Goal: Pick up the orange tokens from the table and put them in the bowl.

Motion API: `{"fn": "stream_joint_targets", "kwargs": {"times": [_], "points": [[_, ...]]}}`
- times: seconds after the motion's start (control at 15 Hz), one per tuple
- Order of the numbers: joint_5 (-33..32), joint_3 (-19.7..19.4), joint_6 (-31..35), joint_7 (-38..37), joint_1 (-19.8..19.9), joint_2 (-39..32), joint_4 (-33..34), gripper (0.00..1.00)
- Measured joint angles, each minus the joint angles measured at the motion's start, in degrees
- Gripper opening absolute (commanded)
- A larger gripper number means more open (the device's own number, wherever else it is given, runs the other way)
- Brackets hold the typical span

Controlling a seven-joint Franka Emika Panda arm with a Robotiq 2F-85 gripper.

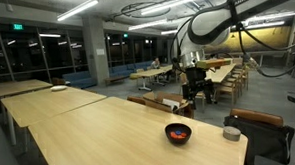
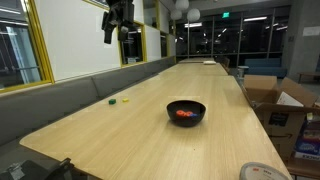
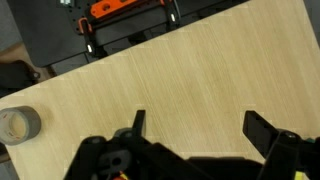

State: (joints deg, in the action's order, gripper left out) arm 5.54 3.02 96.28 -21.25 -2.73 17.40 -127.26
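The black bowl (image 1: 178, 133) stands on the light-wood table (image 1: 100, 135) near its end; it also shows in an exterior view (image 2: 186, 111). Orange tokens (image 2: 182, 114) lie inside it, also seen as an orange-red patch (image 1: 177, 136). I see no orange tokens on the bare tabletop. My gripper (image 1: 195, 86) hangs well above the table, apart from the bowl, and shows near the top of an exterior view (image 2: 117, 22). In the wrist view the gripper (image 3: 198, 125) is open and empty over bare wood (image 3: 190, 70). The bowl is partly in the wrist view.
A small grey roll of tape (image 1: 231, 134) stands near the table's corner, also in the wrist view (image 3: 18, 125). Two small yellowish-green specks (image 2: 118, 100) lie by the table's edge. Cardboard boxes (image 2: 272, 100) and a chair (image 1: 257, 120) stand beside the table. An orange-black object (image 3: 125, 8) lies beyond the edge.
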Motion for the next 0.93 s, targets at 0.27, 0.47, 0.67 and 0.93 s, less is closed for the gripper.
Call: {"fn": "stream_joint_targets", "kwargs": {"times": [0.27,0.47,0.67,0.93], "points": [[-6.0,1.4,0.6,5.4,0.0,3.3,-4.6,1.0],[-10.4,2.4,6.6,7.4,0.0,7.3,-11.3,1.0],[-11.8,2.6,14.8,7.6,0.0,12.1,-18.7,1.0],[-8.7,1.7,25.6,6.1,0.0,18.0,-26.7,1.0]]}}
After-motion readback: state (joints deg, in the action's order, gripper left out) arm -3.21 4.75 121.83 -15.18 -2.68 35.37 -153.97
